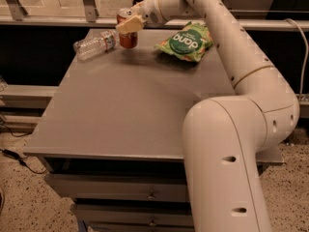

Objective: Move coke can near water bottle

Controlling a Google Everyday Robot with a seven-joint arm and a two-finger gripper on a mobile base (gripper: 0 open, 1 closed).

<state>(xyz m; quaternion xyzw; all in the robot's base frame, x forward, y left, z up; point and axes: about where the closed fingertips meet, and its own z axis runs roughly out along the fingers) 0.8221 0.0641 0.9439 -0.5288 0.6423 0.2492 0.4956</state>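
So the gripper (129,24) is out at the far left of the table (130,110), fingers clamped on the can (128,36), which is upright. The bottle (94,45) lies on its side just left of the can. The green bag (187,42) sits off to the right.

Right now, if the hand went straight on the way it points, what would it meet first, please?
The hand, closed on the coke can, points left along the far edge of the table. It would probably meet the water bottle lying there first, though depth is hard to judge.
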